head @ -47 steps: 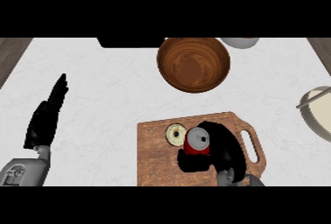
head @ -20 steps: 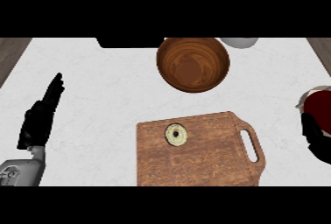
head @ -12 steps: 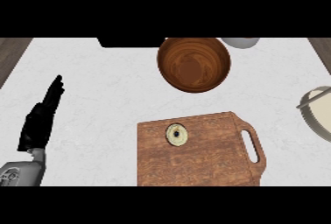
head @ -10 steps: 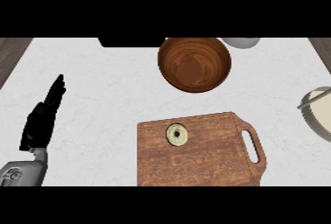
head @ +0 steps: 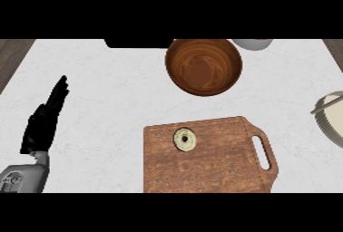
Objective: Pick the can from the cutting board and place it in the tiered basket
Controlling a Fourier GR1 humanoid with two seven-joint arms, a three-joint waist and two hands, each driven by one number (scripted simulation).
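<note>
Fingers of the left hand (head: 46, 122) are straight and pressed together, resting at the view's left edge and holding nothing. Further right, the cutting board (head: 208, 158) carries only a small round yellowish piece (head: 185, 138) and no can. Above it sits a wooden bowl (head: 203, 65). At the far right edge shows part of the tiered basket (head: 330, 121) (its inside is cut off). The can is nowhere visible and neither is the right hand, so the task looks finished or nearly so.
</note>
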